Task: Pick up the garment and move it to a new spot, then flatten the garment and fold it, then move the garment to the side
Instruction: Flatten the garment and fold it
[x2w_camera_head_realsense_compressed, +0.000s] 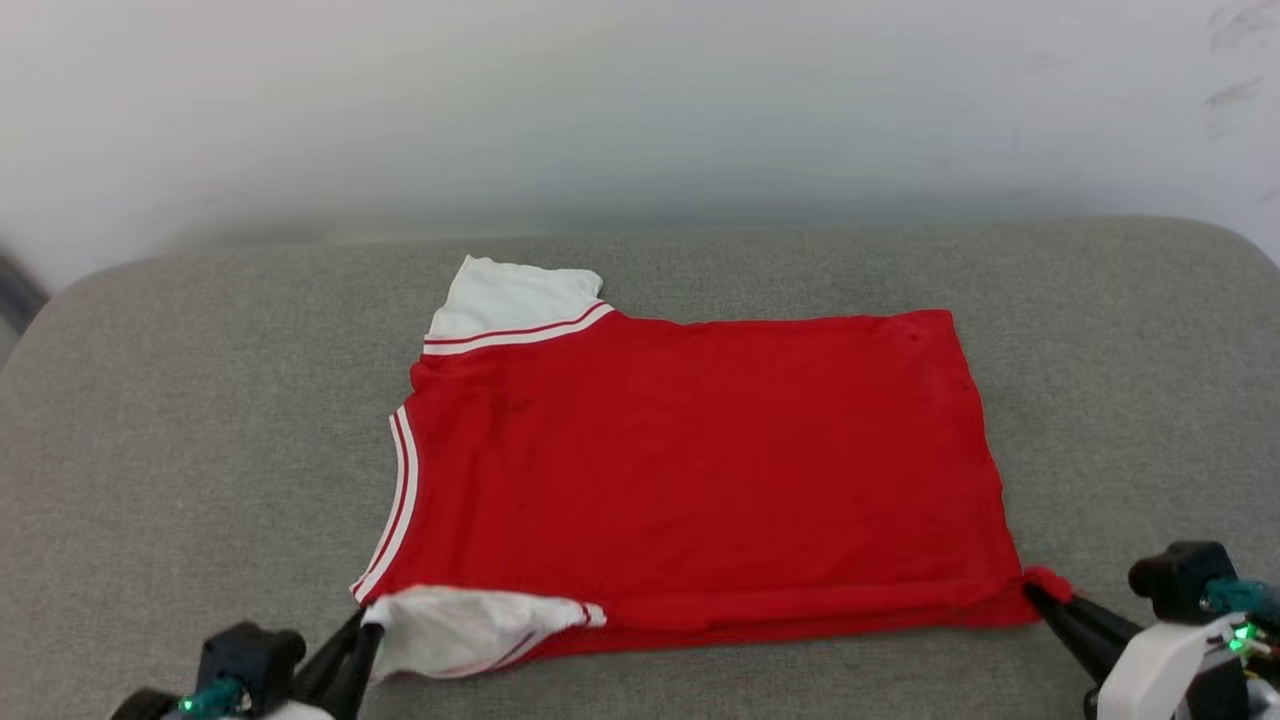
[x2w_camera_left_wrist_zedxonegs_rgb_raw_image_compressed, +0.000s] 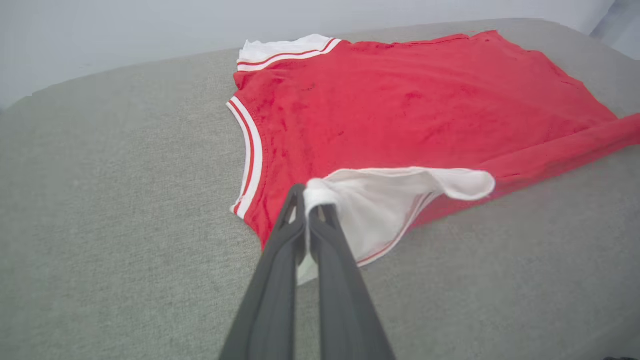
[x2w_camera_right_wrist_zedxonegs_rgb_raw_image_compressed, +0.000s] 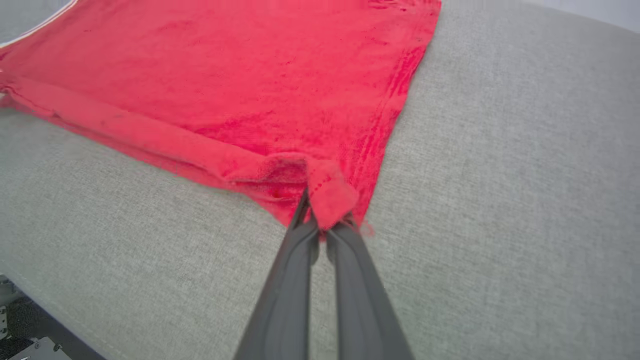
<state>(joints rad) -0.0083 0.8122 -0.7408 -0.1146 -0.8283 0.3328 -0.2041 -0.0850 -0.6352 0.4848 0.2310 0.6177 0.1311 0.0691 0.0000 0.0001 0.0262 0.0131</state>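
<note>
Two grippers reach in low: left gripper (x2w_camera_left_wrist_zedxonegs_rgb_raw_image_compressed: 310, 200) clamps the near sleeve (x2w_camera_left_wrist_zedxonegs_rgb_raw_image_compressed: 395, 200), right gripper (x2w_camera_right_wrist_zedxonegs_rgb_raw_image_compressed: 322, 217) the hem corner (x2w_camera_right_wrist_zedxonegs_rgb_raw_image_compressed: 330, 195). I count one garment (x2w_camera_head_realsense_compressed: 700, 460), two sleeves, seemingly flat.

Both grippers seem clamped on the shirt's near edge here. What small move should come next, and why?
Probably lift both corners slightly and carry them toward the far edge. The left gripper pinches the near white sleeve, the right gripper pinches the near hem corner, and the garment lies flat on the grey cushion, so a lengthwise fold looks ready.
</note>
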